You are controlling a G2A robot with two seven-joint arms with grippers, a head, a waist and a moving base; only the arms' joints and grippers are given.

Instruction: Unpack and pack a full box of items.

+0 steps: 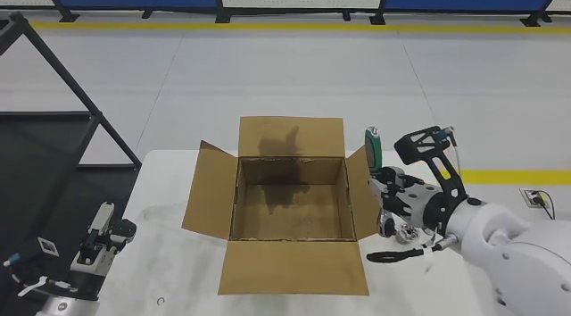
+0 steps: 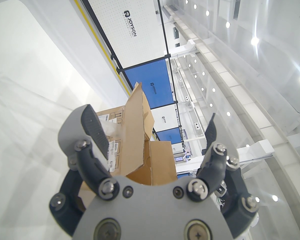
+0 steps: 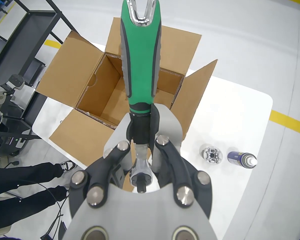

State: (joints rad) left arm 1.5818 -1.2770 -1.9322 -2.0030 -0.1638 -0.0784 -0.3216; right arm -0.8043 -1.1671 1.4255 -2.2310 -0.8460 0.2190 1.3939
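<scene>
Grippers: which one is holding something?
The right gripper, clamped on the green-handled tool. The left gripper is open, with nothing between its fingers.

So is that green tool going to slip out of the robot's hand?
Probably not: the right gripper is shut on the green tool at its black neck. It looks stiff, and its metal head suggests heavy. The long handle sticking out might swivel.

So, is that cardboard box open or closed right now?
Open: the cardboard box has its four flaps spread outward, and the top view shows its bare floor.
</scene>
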